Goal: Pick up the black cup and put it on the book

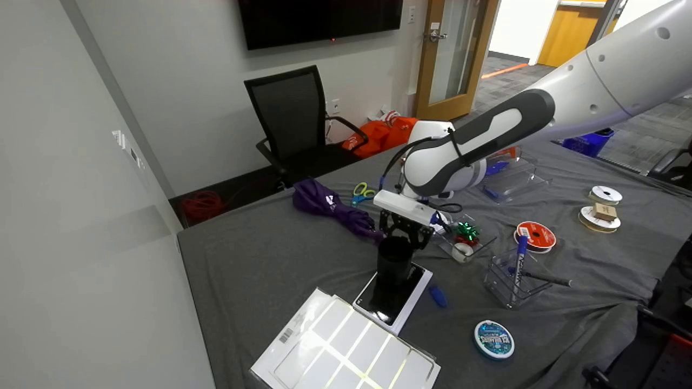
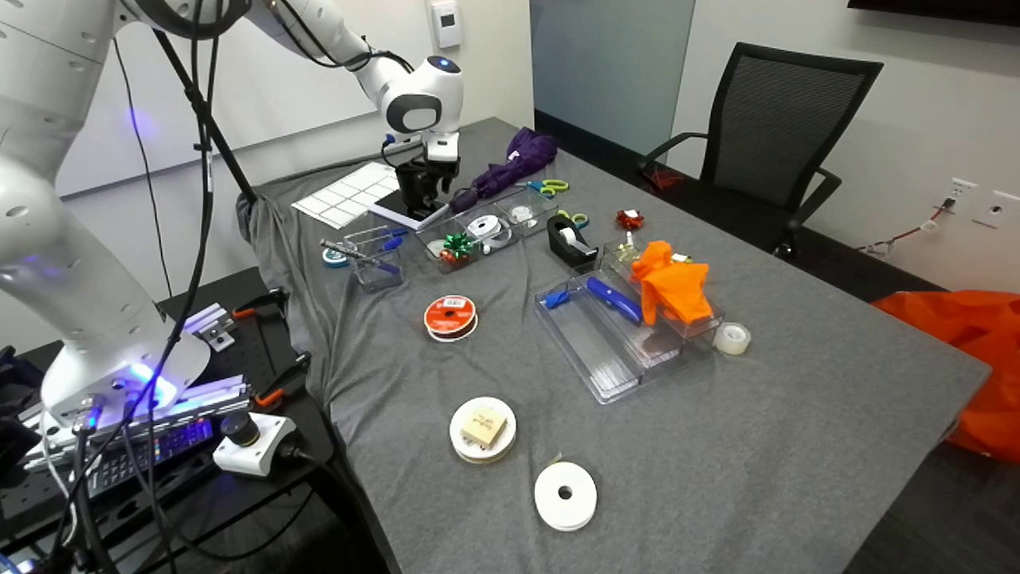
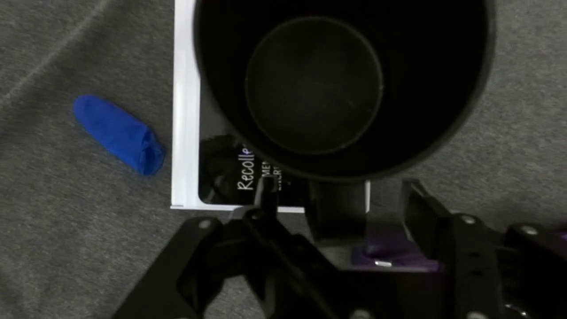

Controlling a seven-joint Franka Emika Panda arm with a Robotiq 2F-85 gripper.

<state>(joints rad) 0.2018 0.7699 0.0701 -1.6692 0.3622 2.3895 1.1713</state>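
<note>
The black cup (image 1: 394, 259) stands upright on the dark book (image 1: 403, 301), near its end by the gripper; the wrist view looks down into the cup (image 3: 314, 88). The cup has a black handle (image 3: 336, 212) that points toward the gripper. My gripper (image 3: 339, 195) is open, with one finger on each side of the handle and a gap on both sides. The book (image 3: 217, 173) shows its white edge and printed cover, partly hidden under the cup. In an exterior view the cup (image 2: 414, 185) partly hides the book (image 2: 390, 209) and the gripper.
A white grid panel (image 1: 346, 346) lies against the book's near end. A purple umbrella (image 1: 340, 210) and a clear tray (image 1: 465, 237) with ribbon are close to the gripper. A blue cap-like piece (image 1: 438, 296) lies beside the book. A clear pen holder (image 1: 513, 281) stands farther off.
</note>
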